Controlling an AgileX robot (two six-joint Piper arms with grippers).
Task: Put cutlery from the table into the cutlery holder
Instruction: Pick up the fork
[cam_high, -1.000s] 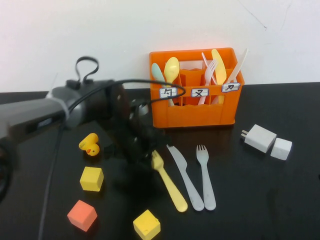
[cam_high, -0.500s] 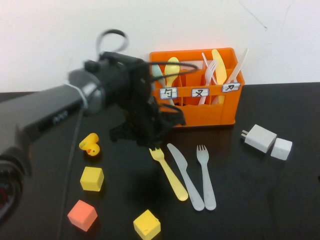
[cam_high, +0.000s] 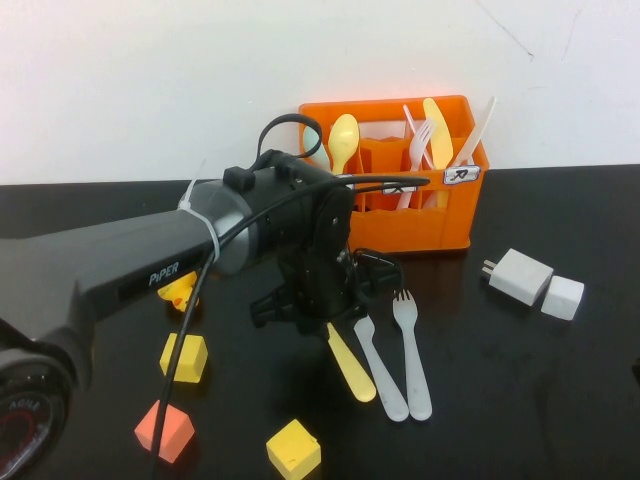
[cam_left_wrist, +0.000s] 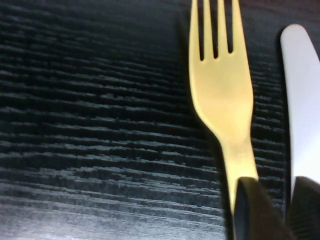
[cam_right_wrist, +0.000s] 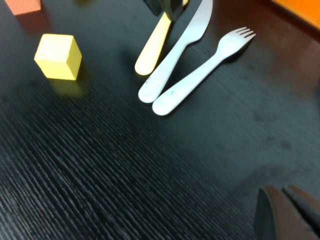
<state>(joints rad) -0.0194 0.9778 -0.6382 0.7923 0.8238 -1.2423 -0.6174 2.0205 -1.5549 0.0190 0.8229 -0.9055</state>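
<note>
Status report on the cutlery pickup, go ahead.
Left gripper down over yellow fork. Right gripper shut, parked. Knife close beside.

You've got 2 yellow cubes, one left (cam_high: 184, 357) & one at the front (cam_high: 293, 449), w/ an orange cube (cam_high: 164, 430) at the front left. White charger (cam_high: 519, 276) and white block (cam_high: 562, 297) touching, far right.

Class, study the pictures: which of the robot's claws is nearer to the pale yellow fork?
Left. The left claw is right over the pale yellow fork, fingertips at its neck. The right claw hangs apart, off past the handle ends.
</note>
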